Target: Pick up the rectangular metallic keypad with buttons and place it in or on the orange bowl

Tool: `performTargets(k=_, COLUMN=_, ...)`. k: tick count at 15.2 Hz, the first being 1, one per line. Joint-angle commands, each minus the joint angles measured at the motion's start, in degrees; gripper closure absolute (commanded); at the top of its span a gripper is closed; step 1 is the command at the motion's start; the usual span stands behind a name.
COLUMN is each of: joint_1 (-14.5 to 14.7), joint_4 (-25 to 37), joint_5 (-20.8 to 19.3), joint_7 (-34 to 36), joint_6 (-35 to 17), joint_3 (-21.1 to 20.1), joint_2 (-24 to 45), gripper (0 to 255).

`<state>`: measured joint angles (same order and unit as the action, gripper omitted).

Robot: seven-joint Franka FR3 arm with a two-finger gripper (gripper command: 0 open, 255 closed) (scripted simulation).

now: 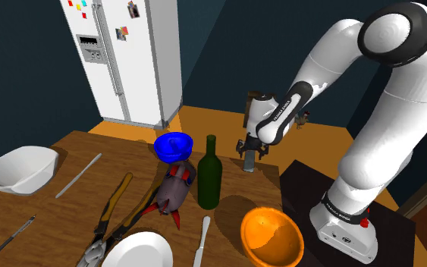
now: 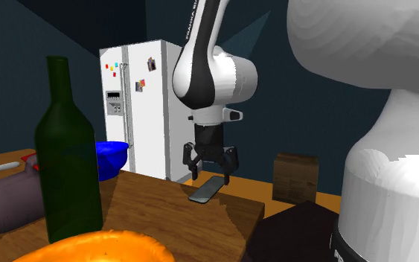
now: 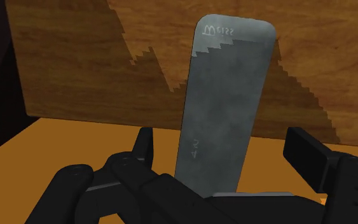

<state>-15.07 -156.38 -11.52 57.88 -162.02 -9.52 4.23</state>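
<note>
The grey rectangular metallic keypad (image 3: 225, 95) is seen at the edge of the brown wooden table (image 3: 95, 70), flanked but untouched by the spread fingers of the black two-finger gripper (image 3: 222, 139), its long axis laid straight out from the palm.

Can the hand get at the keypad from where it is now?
Probably yes. The hand hangs right over the keypad near the table's edge, its fingers apart on either side, not touching it, with nothing between.
</note>
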Motion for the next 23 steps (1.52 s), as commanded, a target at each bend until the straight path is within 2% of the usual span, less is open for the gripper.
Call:
performTargets(k=1, joint_1=0.25, joint_4=0.45, joint_5=-2.09, joint_7=1.83, joint_6=-1.65, joint_3=0.56, joint_2=2.17, gripper=0)
performTargets(k=4, joint_1=0.88, joint_4=1.00, joint_5=-4.95, joint_7=3.95, joint_6=-3.80, joint_3=1.93, joint_2=4.96, gripper=0)
performTargets(k=11, joint_1=0.92, joint_4=1.00, joint_5=-4.91, joint_7=3.92, joint_6=-3.79, joint_3=1.96, joint_2=4.94, gripper=0)
performTargets(k=12, joint_1=0.92, joint_4=1.00, joint_5=-4.91, joint_7=3.92, joint_6=-3.79, joint_3=1.96, joint_2=4.94, gripper=255)
performTargets(k=21, joint_1=0.91, joint_4=1.00, joint_5=-4.93, joint_7=3.93, joint_6=-3.80, joint_3=1.95, joint_2=4.95, gripper=255)
performTargets(k=23, joint_1=0.24, joint_4=0.62, joint_5=-2.74, joint_7=2.22, joint_6=-2.12, joint_3=0.79, joint_2=2.82, gripper=255)
